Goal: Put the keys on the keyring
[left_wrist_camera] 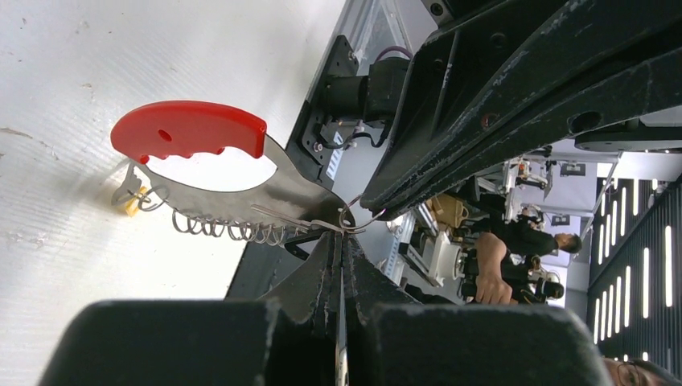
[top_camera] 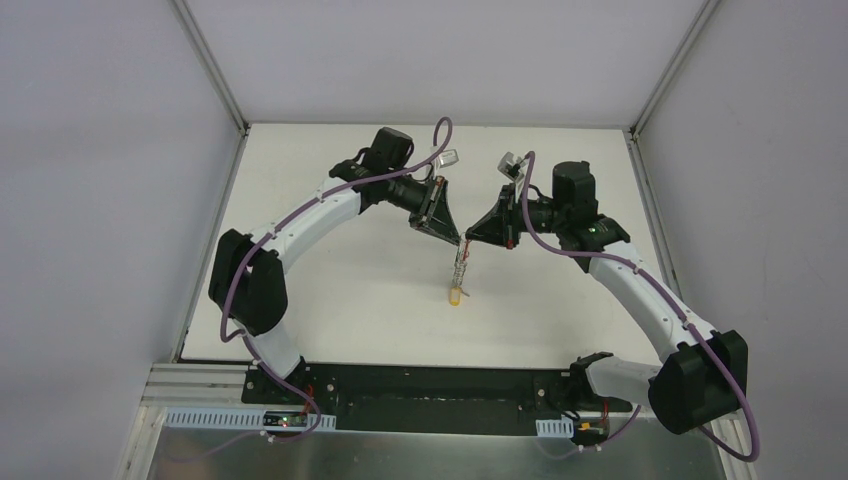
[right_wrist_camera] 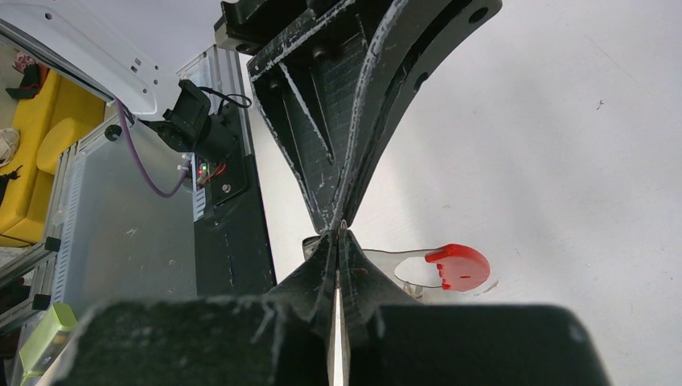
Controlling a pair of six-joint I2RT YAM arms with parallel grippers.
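The left gripper (left_wrist_camera: 342,239) is pinching shut on the top wire of the bunch of silver keys (left_wrist_camera: 289,193) with its red-handled steel piece, which is hanging lengthwise toward the white table (top_camera: 350,300). The right gripper (right_wrist_camera: 338,239), also shut, is meeting it tip-to-tip, possibly hiding the black keyring.

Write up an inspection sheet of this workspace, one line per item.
Surface: white table, faint scuffs.
Job's things: wire coils in a row along a red-handled steel piece, with the yellow-headed key at the far end by the table; keyring not made out.
Clutter: nothing seen.
Grippers: left gripper and right gripper meet tip to tip, fingers shut on both. The left pinches a wire ring of the bunch; what the right holds is unclear.
Cables: a purple cable runs along each arm, clear of the keys.
Surroundings: white walls, metal frame; people at benches beyond.
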